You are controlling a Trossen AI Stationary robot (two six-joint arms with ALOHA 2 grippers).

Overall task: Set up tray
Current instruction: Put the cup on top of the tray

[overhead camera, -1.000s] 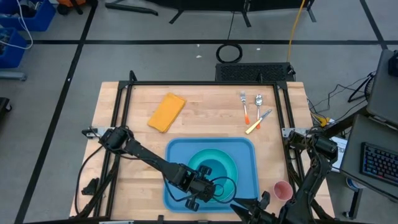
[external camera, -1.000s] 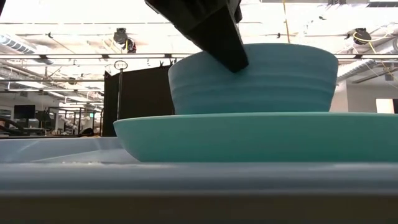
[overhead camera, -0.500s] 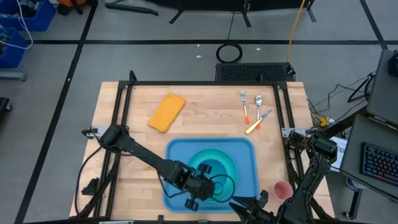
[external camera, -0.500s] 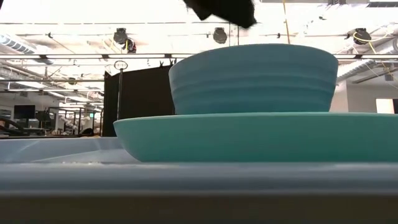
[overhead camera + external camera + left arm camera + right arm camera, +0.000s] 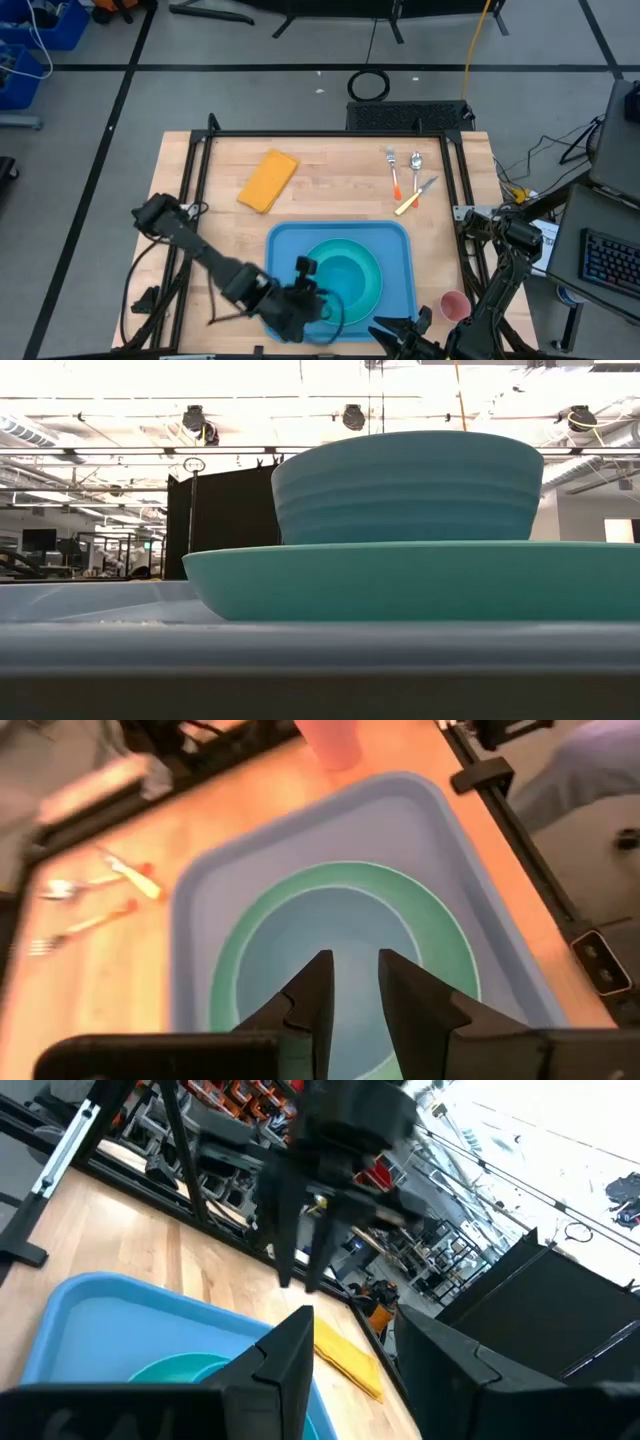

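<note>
1. Your tray [image 5: 399, 262] lies flat at the near middle of the bench [image 5: 330, 190], within reach of both arms.
2. The plate [image 5: 368, 283] sits inside it with the bowl [image 5: 408, 485] nested on top, so the dishes look placed.
3. Your left gripper [image 5: 350, 995] hangs above the bowl, jaws parted a little and grasping nothing, clear of the stack.
4. Your right gripper [image 5: 352, 1348] waits at the near right edge, jaws apart, empty.
5. The napkin [image 5: 268, 180], the fork [image 5: 393, 170], the spoon [image 5: 416, 166] and the knife [image 5: 416, 195] lie on the far bench, and the cup [image 5: 455, 305] stands just right of the tray; these probably go in next.
</note>
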